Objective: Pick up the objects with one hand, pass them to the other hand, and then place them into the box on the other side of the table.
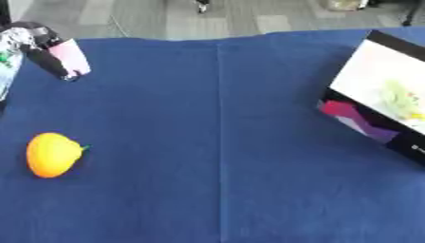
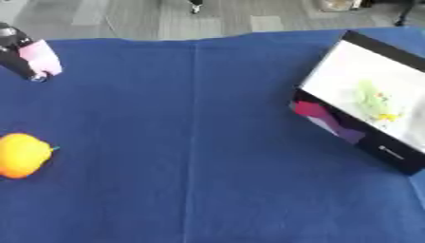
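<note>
An orange-yellow fruit (image 1: 52, 154) with a small green stem lies on the blue cloth at the near left, with nothing touching it. A black box (image 2: 332, 123) with a magenta and purple pattern on its side and a white inside stands at the right edge. A pale green and yellow thing (image 2: 372, 100) lies in it. At the upper left, what looks like my black left hand (image 1: 48, 60) reaches in from the corner with a pink piece (image 1: 71, 56) against it. How it holds the pink piece is not visible. My right hand is out of sight.
The blue cloth (image 1: 224, 142) covers the table, with a seam running down its middle. Its far edge meets grey floor at the top. A white and green shape (image 1: 6, 61) shows at the left border beside the black hand.
</note>
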Motion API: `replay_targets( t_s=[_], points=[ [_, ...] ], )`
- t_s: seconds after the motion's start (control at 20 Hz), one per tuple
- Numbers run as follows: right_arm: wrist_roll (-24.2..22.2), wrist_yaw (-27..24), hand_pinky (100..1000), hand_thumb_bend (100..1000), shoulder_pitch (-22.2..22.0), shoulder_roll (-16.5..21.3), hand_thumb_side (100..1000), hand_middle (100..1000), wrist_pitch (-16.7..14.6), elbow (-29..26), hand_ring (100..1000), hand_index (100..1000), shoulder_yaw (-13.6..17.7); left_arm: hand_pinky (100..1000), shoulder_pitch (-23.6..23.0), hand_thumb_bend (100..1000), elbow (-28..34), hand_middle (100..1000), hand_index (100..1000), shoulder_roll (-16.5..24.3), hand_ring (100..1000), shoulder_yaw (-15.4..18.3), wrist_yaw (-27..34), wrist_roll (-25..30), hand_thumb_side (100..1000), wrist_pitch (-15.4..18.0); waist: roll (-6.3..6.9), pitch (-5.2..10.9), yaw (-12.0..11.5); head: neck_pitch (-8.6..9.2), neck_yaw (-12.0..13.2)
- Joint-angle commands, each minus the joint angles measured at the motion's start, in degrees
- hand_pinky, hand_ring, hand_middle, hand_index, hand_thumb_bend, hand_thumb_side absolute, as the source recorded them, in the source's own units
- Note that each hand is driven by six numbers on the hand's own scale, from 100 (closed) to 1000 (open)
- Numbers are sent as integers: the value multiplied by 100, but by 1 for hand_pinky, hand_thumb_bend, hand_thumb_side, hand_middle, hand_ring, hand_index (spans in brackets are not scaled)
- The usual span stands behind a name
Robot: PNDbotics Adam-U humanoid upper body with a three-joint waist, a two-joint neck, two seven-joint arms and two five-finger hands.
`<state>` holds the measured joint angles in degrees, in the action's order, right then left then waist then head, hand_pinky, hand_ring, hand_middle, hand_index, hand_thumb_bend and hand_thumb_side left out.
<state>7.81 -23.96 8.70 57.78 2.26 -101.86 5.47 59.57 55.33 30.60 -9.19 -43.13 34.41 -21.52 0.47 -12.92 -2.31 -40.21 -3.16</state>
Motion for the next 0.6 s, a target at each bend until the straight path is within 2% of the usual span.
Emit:
replay_targets(
  t_s=[0.05, 0.4, 0.45, 0.6],
  points=[
    [-74, -117, 1000, 100, 178, 325, 496, 1000, -39, -222, 1000, 1000, 13, 822, -29, 241, 446, 673, 592, 46, 816, -71, 289, -179, 100, 89, -99, 236, -7, -61, -138],
    [-425, -102, 1000, 100, 678, 307, 480, 1000, 54, -472, 1000, 1000, -230, 792, -540, 172, 1219, 645, 587, -239, 809, -109, 964, -606, 100, 220, -148, 289, -25, -177, -468],
    [-468, -70, 1000, 100, 735, 298, 430, 1000, 66, -490, 1000, 1000, -261, 786, -598, 164, 1299, 641, 586, -274, 807, -110, 1057, -695, 100, 211, -155, 292, -26, -190, -501],
    [-693, 147, 1000, 100, 1017, 247, 374, 1000, 122, -558, 1000, 1000, -441, 779, -823, 139, 1654, 631, 582, -447, 803, -83, 1334, -967, 106, 257, -179, 307, -35, -238, -619]
  ],
)
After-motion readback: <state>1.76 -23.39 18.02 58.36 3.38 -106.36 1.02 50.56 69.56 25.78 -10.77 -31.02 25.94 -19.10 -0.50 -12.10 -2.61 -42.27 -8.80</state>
